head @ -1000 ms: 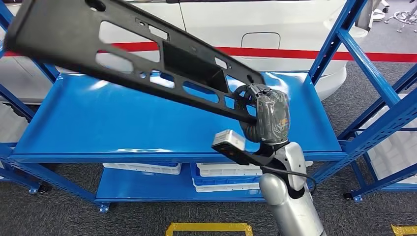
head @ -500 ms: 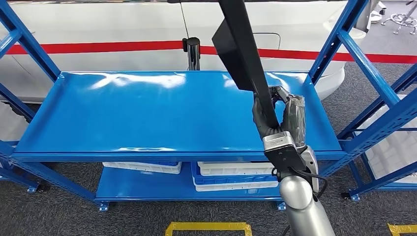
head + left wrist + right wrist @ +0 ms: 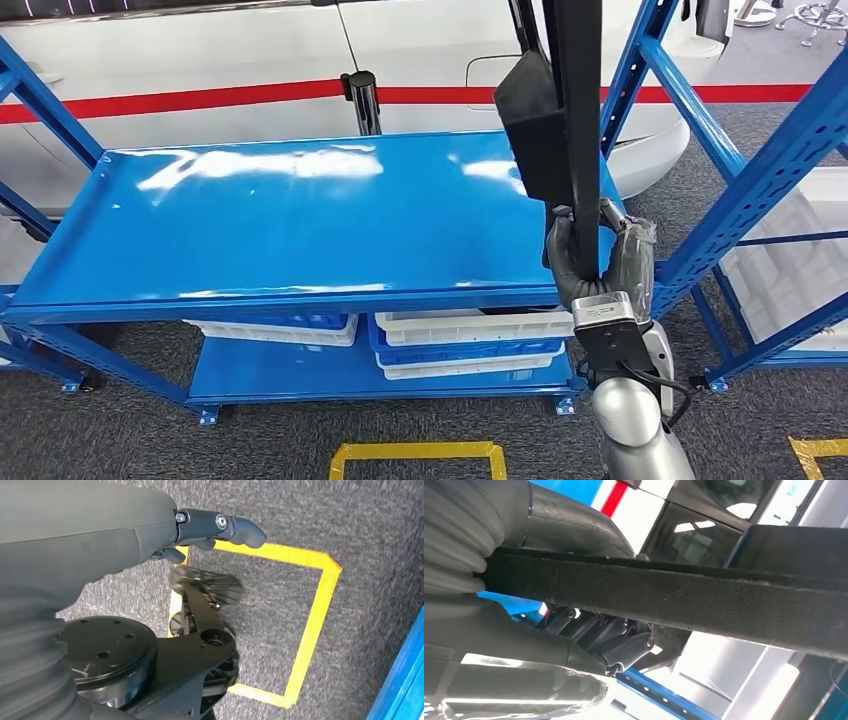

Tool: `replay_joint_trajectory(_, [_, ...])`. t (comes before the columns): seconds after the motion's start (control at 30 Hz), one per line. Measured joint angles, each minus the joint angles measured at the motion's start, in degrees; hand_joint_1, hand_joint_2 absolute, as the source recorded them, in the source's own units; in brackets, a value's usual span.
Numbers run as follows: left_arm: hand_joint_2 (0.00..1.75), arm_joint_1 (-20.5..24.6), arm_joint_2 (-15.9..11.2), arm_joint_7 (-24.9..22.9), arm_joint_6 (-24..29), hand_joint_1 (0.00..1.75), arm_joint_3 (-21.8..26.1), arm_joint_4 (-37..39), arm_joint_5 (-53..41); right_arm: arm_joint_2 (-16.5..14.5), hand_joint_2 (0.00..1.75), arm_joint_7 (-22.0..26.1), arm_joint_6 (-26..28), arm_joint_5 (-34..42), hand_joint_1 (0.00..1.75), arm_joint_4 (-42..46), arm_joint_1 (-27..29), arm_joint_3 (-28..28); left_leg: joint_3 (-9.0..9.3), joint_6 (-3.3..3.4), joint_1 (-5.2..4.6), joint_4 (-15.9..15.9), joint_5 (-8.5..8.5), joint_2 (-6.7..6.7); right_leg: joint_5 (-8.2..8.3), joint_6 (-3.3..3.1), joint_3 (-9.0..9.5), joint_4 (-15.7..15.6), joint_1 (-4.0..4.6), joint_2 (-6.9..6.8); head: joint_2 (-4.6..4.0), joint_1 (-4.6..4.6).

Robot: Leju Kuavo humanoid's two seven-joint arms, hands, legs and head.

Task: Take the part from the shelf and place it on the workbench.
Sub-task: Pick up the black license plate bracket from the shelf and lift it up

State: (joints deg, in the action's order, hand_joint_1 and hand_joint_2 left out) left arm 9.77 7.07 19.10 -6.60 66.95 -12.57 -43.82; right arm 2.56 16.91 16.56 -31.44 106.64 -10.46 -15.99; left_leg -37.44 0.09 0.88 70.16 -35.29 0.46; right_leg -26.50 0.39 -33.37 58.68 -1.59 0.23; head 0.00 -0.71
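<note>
The robot's right hand [image 3: 598,262] held the long black part [image 3: 572,120] at its low end, with its fingers [image 3: 616,637] wrapped tight round the thin edge. The part stood almost straight up, off the blue shelf [image 3: 300,215] and over its right end. It went up past the top of the head view.

The left hand [image 3: 150,540] hung down by the floor, over a square of yellow tape [image 3: 305,630]. It held nothing, and I could not tell if its fingers were spread or curled.

So the picking-up step looked done. I think the carrying step was in hand. The bench could not be seen from here, so the next move likely called for a turn away from the shelf. The part was long and tall, so it could bump the blue posts [image 3: 745,200] of the rack. The hold needed to stay firm.

I counted one part, one blue shelf rack in front, and three white trays [image 3: 470,340] on its low level. A white car [image 3: 250,70] stood behind a red barrier belt.
</note>
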Motion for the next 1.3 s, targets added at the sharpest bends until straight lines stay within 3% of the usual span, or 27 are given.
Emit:
replay_joint_trajectory(0.03, [1.75, 0.1, 0.0, 0.0, 0.0, 0.00, 0.0, 0.0, 0.0, 0.0, 1.75, 0.0, -0.1, -0.1, 1.75, 0.0, 0.2, 0.0, -0.74, 0.11, -0.01, 2.6, -1.06, -0.01, 0.34, -0.44, -0.51, 0.0, 0.30, 0.00, 0.00, 0.03])
replay_joint_trajectory(0.07, [1.75, 0.1, 0.0, 0.0, 0.0, 0.00, 0.0, 0.1, 0.0, 0.0, 1.75, 0.0, -0.1, -0.1, 1.75, 0.0, 0.4, 0.0, -0.60, 0.39, -0.08, 3.4, -0.99, -0.03, 0.69, -0.75, -0.98, 0.0, 0.61, 0.03, 0.00, 0.04])
replay_joint_trajectory(0.1, [1.75, 0.1, 0.0, 0.0, 0.0, 0.00, 0.0, 0.1, 0.0, 0.0, 1.75, 0.0, -0.1, -0.2, 1.75, 0.0, 0.5, 0.0, 0.55, 0.84, -0.20, 2.2, 0.04, -0.07, 1.04, -0.98, -1.40, 0.0, 0.94, 0.10, 0.00, 0.04])
replay_joint_trajectory(0.17, [1.75, 0.3, -0.1, 0.0, 0.0, 0.00, 0.0, 0.2, 0.0, 0.0, 1.75, -0.1, -0.1, -0.2, 1.75, 0.0, 0.6, 0.0, 5.29, 2.52, -0.73, -5.0, 2.96, -0.42, 1.74, -1.14, -2.00, 0.0, 1.41, 0.30, 0.00, 0.06])
replay_joint_trajectory(0.23, [1.75, 0.5, -0.3, 0.0, -0.1, 0.00, 0.0, 0.2, 0.0, 0.0, 1.75, -0.1, -0.1, -0.2, 1.75, 0.1, 0.6, 0.0, 8.99, 3.87, -1.37, -11.1, 4.29, -0.55, 2.48, -0.85, -2.39, -0.1, 1.58, 0.35, 0.00, -0.11])
replay_joint_trajectory(0.33, [1.75, 0.7, -0.5, 0.1, 0.0, 0.00, 0.0, 0.3, -0.1, 0.1, 1.75, -0.1, -0.1, -0.3, 1.75, 0.2, 0.6, 0.0, 9.42, 4.52, -1.95, -13.1, 5.43, -0.30, 3.61, 0.25, -2.69, -0.4, 1.28, 0.19, 0.00, 0.08])
replay_joint_trajectory(0.4, [1.75, 0.9, -0.5, 0.1, 0.0, 0.00, 0.0, 0.3, -0.1, 0.1, 1.75, -0.1, -0.1, -0.3, 1.75, 0.3, 0.6, 0.0, 8.85, 4.61, -1.64, -14.4, 7.24, 0.09, 2.43, 0.43, -3.78, 0.6, 1.53, 0.19, 0.00, 0.09])
replay_joint_trajectory(0.43, [1.75, 1.0, -0.5, 0.0, -0.1, 0.00, 0.0, 0.3, -0.1, 0.2, 1.75, -0.1, -0.1, -0.3, 1.75, 0.4, 0.6, 0.0, 8.34, 4.43, -1.39, -14.9, 8.13, 0.27, 0.65, 0.24, -4.63, 2.4, 1.59, 0.18, 0.00, -0.03])
replay_joint_trajectory(0.5, [1.75, 1.0, -0.5, 0.0, 0.0, 0.00, 0.0, 0.4, 0.0, 0.2, 1.75, -0.2, -0.1, -0.3, 1.75, 0.4, 0.6, 0.0, 6.77, 4.08, -1.31, -15.0, 9.44, 0.45, -4.10, 0.05, -6.58, 8.9, 1.13, 0.14, 0.00, -0.31])
replay_joint_trajectory(0.57, [1.75, 1.0, -0.3, 0.1, 0.2, 0.00, 0.0, 0.5, -0.1, 0.3, 1.75, -0.3, -0.2, -0.5, 1.75, 0.4, 0.9, 0.0, 5.24, 3.65, -1.21, -15.0, 10.57, 0.60, -6.15, 0.93, -7.30, 14.6, 0.54, 0.10, 0.00, -0.40])
replay_joint_trajectory(0.6, [1.75, 1.0, -0.2, 0.2, 0.4, 0.00, 0.0, 0.5, -0.1, 0.4, 1.75, -0.4, -0.3, -0.6, 1.75, 0.4, 0.9, 0.0, 4.46, 3.37, -1.06, -14.9, 11.13, 0.68, -5.60, 1.78, -6.44, 15.1, 0.27, 0.07, 0.00, -0.43])
replay_joint_trajectory(0.63, [1.75, 1.0, 0.0, 0.3, 0.7, 0.00, 0.0, 0.6, -0.2, 0.4, 1.75, -0.5, -0.3, -0.8, 1.75, 0.4, 0.9, 0.0, 3.75, 3.04, -0.87, -14.7, 11.61, 0.75, -4.35, 2.70, -4.48, 13.2, -0.03, -0.01, 0.00, -0.43])
replay_joint_trajectory(0.7, [1.75, 1.2, 0.2, 0.5, 1.1, 0.00, 0.0, 0.7, -0.6, 0.4, 1.75, -0.7, -0.3, -1.2, 1.75, 0.4, 0.9, 0.0, 2.32, 2.21, -0.62, -14.0, 12.33, 0.81, -2.79, 4.08, 1.46, 5.2, -0.45, -0.28, 0.00, -0.54])
replay_joint_trajectory(0.77, [1.75, 1.4, 0.4, 0.6, 1.2, 0.00, -0.1, 0.7, -0.8, 0.4, 1.75, -0.9, -0.3, -1.4, 1.75, 0.4, 1.0, 0.0, 1.25, 1.49, -0.83, -13.0, 12.91, 0.76, -3.41, 3.93, 4.84, -0.4, -0.32, -0.37, 0.00, -0.62])
replay_joint_trajectory(0.83, [1.75, 1.4, 0.4, 0.7, 1.3, 0.00, -0.1, 0.7, -0.8, 0.4, 1.75, -0.9, -0.4, -1.5, 1.75, 0.5, 1.2, -0.1, 0.70, 1.08, -0.90, -12.6, 13.59, 0.71, -3.67, 2.96, 4.43, -0.9, -0.19, -0.29, 0.00, -0.36])
replay_joint_trajectory(0.9, [1.75, 1.3, 0.5, 0.2, 1.1, 0.00, -0.1, 0.7, -1.1, 0.3, 1.75, -1.0, -0.5, -1.7, 1.75, 0.4, 1.3, -0.1, -0.04, 0.65, -0.49, -11.7, 12.57, 0.51, -2.94, 1.61, 3.58, -0.7, -0.36, -0.33, 0.00, -0.09])
replay_joint_trajectory(0.93, [1.75, 1.2, 0.9, -0.4, 1.2, 0.00, -0.2, 0.8, -1.7, 0.2, 1.75, -1.1, -0.5, -2.0, 1.75, 0.4, 1.4, -0.1, -0.72, 0.33, -0.31, -10.1, 10.56, 0.34, -2.42, 0.77, 3.01, -0.7, -0.36, -0.36, 0.00, 0.02])
replay_joint_trajectory(1.0, [1.75, 1.1, 2.1, -1.4, 2.3, 0.00, -0.3, 0.8, -2.8, -0.2, 1.75, -1.4, -0.3, -2.7, 1.75, 0.3, 1.5, -0.1, -2.60, -0.14, -0.18, -3.7, 4.62, 0.04, -1.30, -0.41, 1.89, -0.7, -0.13, -0.36, 0.00, 0.26])
replay_joint_trajectory(1.03, [1.75, 1.0, 3.0, -1.5, 3.3, 0.00, -0.4, 0.9, -3.0, -0.4, 1.75, -1.4, -0.2, -2.7, 1.75, 0.2, 1.6, -0.1, -3.37, -0.24, -0.18, 0.0, 2.48, -0.02, -0.75, -0.67, 1.19, -0.7, 0.02, -0.37, 0.00, 0.33])
replay_joint_trajectory(1.07, [1.75, 1.0, 3.7, -1.4, 4.1, 0.00, -0.4, 0.9, -3.0, -0.6, 1.75, -1.4, -0.1, -2.4, 1.75, 0.0, 1.6, -0.2, -3.72, -0.22, -0.17, 2.8, 1.48, -0.03, -0.24, -0.73, 0.52, -0.6, 0.16, -0.38, 0.00, 0.36])
replay_joint_trajectory(1.1, [1.75, 1.0, 4.4, -1.3, 4.6, 0.00, -0.4, 1.0, -3.0, -0.6, 1.75, -1.2, 0.1, -1.8, 1.75, -0.3, 1.5, -0.2, -3.18, -0.02, -0.18, 3.8, 1.83, -0.04, 0.28, -0.73, -0.16, -0.6, 0.33, -0.38, 0.00, 0.37])
replay_joint_trajectory(1.13, [1.75, 1.0, 4.9, -1.1, 4.7, 0.00, -0.4, 1.1, -3.0, -0.6, 1.75, -0.9, 0.3, -1.1, 1.75, -0.6, 1.3, -0.2, -1.72, 0.32, -0.22, 3.0, 3.06, -0.06, 0.78, -0.70, -0.80, -0.6, 0.51, -0.37, 0.00, 0.37])
replay_joint_trajectory(1.2, [1.75, 1.1, 5.6, -0.6, 4.7, 0.00, -0.4, 1.2, -3.0, -0.6, 1.75, -0.2, 1.0, 0.3, 1.75, -1.6, 0.7, -0.3, 3.85, 1.59, -0.51, -3.8, 5.29, -0.35, 1.79, -0.57, -1.83, -0.6, 0.85, -0.28, 0.00, 0.34])
replay_joint_trajectory(1.27, [1.75, 1.2, 5.9, -0.1, 4.5, 0.00, -0.4, 1.3, -2.9, -0.5, 1.75, 0.3, 1.7, 1.3, 1.75, -2.5, 0.0, -0.4, 8.79, 2.66, -0.98, -11.0, 5.05, -0.65, 2.70, -0.07, -2.35, -0.7, 0.94, -0.26, 0.00, 0.28])
replay_joint_trajectory(1.3, [1.75, 1.2, 5.9, 0.1, 4.4, 0.00, -0.4, 1.3, -2.9, -0.4, 1.75, 0.4, 1.9, 1.6, 1.75, -3.0, -0.2, -0.6, 9.87, 3.01, -1.27, -12.9, 4.61, -0.71, 3.14, 0.33, -2.47, -0.7, 0.78, -0.30, 0.00, 0.35])
